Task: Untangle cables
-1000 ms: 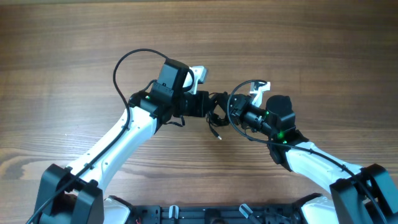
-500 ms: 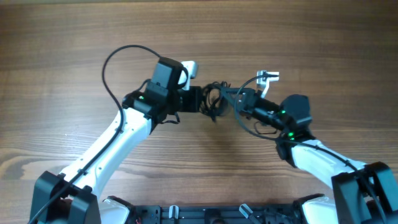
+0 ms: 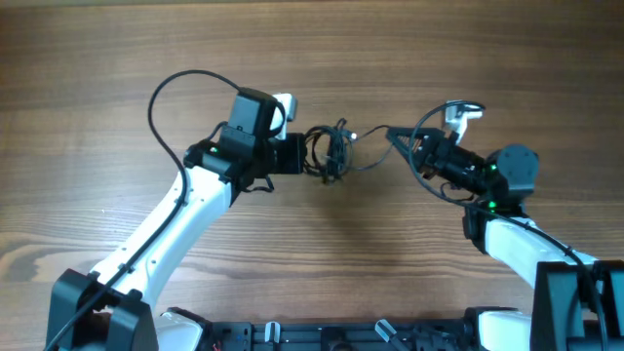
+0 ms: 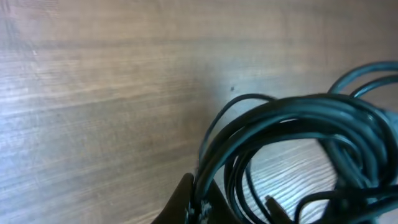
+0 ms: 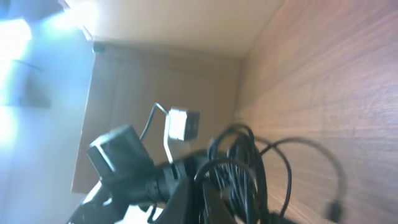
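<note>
Clamping the coiled cables (image 3: 330, 154), left fingers (image 3: 304, 156) anchor them overhead while right fingers (image 3: 400, 142), closed on one strand, stand well apart, apparently to draw it out. Left wrist: loops crowd its fingers above the desk (image 4: 93, 93). Right wrist: bundle sits just beyond.

The counter (image 3: 487, 58) is matt, grained brown wood; the cables (image 4: 298, 112) have smooth, slightly glossy black plastic sheathing.

No text, label, brand, number or sign is legible in any view. The cables (image 3: 332, 156), the left gripper (image 3: 306, 156), the right gripper (image 3: 394, 136) and the table (image 3: 97, 78) carry no readable marking.
</note>
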### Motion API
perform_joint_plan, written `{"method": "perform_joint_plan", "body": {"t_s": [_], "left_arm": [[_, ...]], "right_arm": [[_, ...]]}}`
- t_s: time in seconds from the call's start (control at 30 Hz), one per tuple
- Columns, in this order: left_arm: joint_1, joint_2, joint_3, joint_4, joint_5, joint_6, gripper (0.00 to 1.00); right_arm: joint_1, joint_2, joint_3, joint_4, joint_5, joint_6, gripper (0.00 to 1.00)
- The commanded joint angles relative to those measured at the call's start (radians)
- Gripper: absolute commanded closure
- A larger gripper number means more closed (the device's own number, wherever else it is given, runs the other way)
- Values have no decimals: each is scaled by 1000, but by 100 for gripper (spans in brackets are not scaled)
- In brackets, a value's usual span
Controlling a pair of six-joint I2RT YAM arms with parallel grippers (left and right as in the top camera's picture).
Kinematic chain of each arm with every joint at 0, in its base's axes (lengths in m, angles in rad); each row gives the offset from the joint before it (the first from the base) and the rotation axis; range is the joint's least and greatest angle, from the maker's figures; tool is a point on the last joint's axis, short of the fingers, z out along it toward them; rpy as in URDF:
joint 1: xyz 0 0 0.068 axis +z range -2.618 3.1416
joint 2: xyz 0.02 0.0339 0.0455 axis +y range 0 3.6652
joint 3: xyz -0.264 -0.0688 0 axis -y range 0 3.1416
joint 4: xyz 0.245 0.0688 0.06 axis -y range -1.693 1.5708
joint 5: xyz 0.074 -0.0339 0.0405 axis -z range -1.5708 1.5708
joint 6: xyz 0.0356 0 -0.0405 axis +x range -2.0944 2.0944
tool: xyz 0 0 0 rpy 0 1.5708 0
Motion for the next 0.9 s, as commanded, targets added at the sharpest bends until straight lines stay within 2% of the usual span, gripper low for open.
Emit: {"method": "perform_joint_plan", "body": {"t_s": [0.0,0.13,0.17,0.3,0.33,0.37,0.4,0.47,0.57,0.67,0.87], "left_arm": [[0,3,-3,-37,-185,42,96],[27,-4,-2,-56,-486,-47,96],[37,-8,-2,-56,-534,-77,96],[54,-42,-2,-37,-554,-100,96],[51,-50,-2,-31,-549,-100,96],[49,-53,-2,-24,-540,-94,96],[47,-57,-2,-18,-524,-87,96],[47,-57,-2,-8,-463,-52,96],[47,-57,-2,15,-269,45,96],[47,-57,-2,35,-85,146,96],[47,-57,-2,33,161,299,96]], "right_arm": [[-81,-4,13,0,27,-92,95],[-142,-4,13,-177,24,-220,93],[-151,-4,13,-247,24,-252,89],[-134,-4,13,-383,-3,-333,58],[-120,-4,13,-381,-24,-361,47],[-102,-5,13,-378,-38,-385,29],[-77,-5,13,-377,-43,-396,24],[-13,-5,13,-377,-32,-414,23],[110,-5,13,-378,38,-418,23],[211,-4,13,-378,161,-406,31],[338,-4,13,-380,401,-296,41]]}}
